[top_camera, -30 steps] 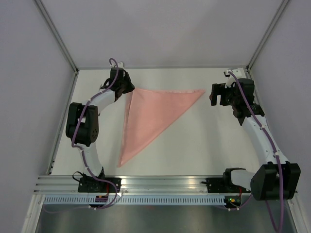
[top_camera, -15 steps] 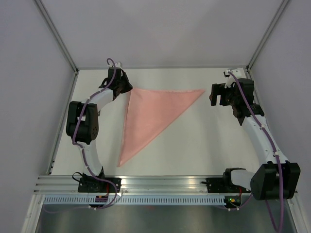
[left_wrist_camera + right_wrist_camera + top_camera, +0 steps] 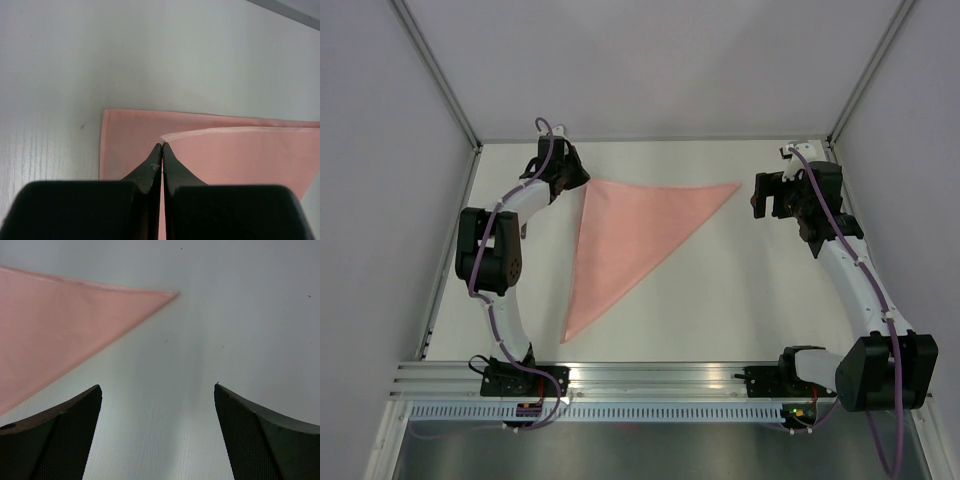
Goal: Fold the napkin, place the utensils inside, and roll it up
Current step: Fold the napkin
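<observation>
The salmon-pink napkin [image 3: 625,235] lies as a folded triangle on the white table, with points at the far left, far right and near left. My left gripper [image 3: 572,174] is at its far-left corner. In the left wrist view the left gripper [image 3: 161,145] is shut, pinching the corner of the napkin's [image 3: 240,155] upper layer. The lower layer reaches a little farther left. My right gripper [image 3: 758,195] is open and empty just right of the napkin's far-right tip [image 3: 172,292]. In the right wrist view it [image 3: 157,390] is over bare table. Only the dark handle end of a utensil is in view, beside my left forearm.
The white table [image 3: 740,300] is bounded by grey walls at the back and both sides. An aluminium rail [image 3: 650,378] with both arm bases runs along the near edge.
My left gripper has moved slightly back and left, and the napkin's far-left corner has shifted left with it. The right arm has not moved.
</observation>
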`<state>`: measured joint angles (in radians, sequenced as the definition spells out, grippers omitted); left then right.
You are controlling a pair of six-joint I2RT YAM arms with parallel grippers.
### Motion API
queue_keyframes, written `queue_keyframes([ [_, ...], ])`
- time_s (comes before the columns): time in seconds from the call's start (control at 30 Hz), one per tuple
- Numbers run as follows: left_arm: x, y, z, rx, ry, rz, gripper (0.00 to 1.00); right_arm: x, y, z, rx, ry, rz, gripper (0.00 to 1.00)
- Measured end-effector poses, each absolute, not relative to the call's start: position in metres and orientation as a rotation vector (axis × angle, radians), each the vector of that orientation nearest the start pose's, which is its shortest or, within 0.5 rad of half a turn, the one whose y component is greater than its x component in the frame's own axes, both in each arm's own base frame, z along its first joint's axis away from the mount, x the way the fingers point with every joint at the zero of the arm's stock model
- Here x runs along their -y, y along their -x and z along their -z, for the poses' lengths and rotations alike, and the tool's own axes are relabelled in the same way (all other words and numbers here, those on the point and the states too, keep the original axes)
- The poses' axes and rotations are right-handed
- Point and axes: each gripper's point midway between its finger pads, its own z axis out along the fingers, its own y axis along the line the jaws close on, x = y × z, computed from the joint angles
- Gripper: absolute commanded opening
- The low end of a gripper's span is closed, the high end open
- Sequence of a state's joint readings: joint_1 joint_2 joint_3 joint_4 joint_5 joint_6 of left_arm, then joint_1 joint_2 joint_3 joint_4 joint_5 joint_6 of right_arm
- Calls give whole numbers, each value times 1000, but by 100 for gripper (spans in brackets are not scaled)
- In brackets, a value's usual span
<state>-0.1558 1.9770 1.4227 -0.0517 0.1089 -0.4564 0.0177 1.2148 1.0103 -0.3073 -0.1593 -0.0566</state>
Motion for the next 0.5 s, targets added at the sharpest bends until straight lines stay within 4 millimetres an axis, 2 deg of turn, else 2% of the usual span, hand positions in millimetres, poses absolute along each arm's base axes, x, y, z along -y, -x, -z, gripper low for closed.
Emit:
queue_keyframes([
  [0.5, 114, -539, -102, -2208, 286, 459, 2, -32, -376, -210, -2079, 174, -142, 98],
])
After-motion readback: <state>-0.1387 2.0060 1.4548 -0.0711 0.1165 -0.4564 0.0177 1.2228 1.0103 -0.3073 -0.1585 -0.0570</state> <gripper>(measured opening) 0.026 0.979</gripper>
